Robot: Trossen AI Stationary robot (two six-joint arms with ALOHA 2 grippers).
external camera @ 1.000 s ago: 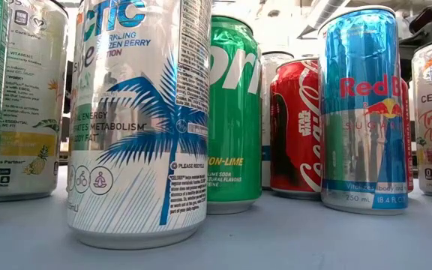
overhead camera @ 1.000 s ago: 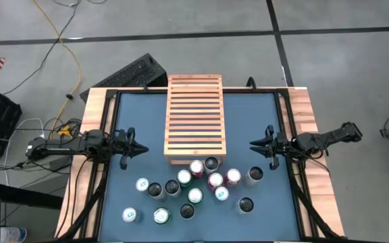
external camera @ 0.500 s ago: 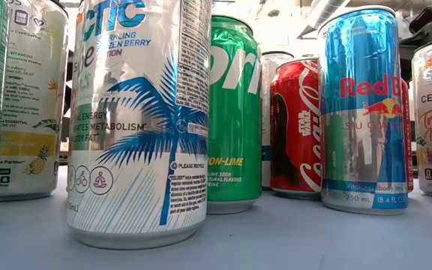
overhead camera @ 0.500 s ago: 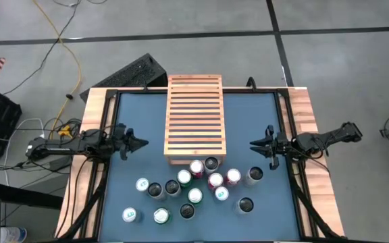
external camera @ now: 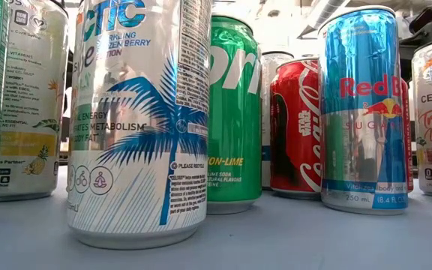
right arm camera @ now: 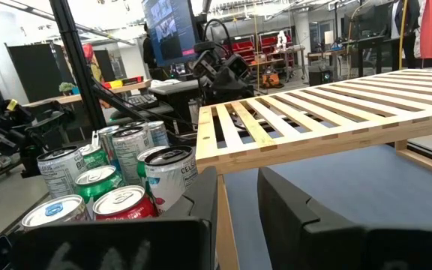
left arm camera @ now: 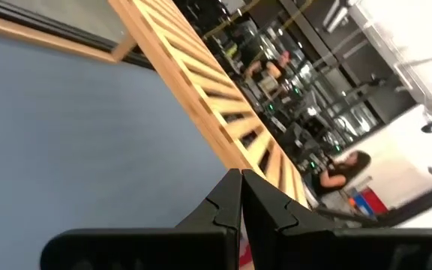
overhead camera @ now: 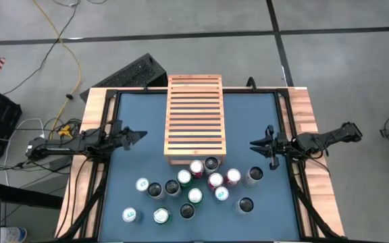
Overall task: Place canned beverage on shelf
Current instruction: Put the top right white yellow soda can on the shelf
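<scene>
Here the shelf (overhead camera: 195,119) stands mid-desk between my grippers. My left gripper (overhead camera: 140,135) hovers beside it, pressed together; my right gripper (overhead camera: 254,144), slightly parted and empty, sits on the shelf's other side, near the cans (overhead camera: 196,183) clustered at its near end.

cans (overhead camera: 194,196): 15, all upright on counter (overhead camera: 140,115)
shelf (overhead camera: 194,118): 1, slatted wood
arms: 2, one claw each, left claw (overhead camera: 140,136), right claw (overhead camera: 254,144)
keyboard (overhead camera: 135,73): 1, on background desk

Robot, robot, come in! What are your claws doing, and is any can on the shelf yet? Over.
Left gripper shut, empty, beside the shelf. Right gripper slightly open, empty, on its other side. Shelf bare; cans clustered on the table in front. Nothing blocking.
</scene>
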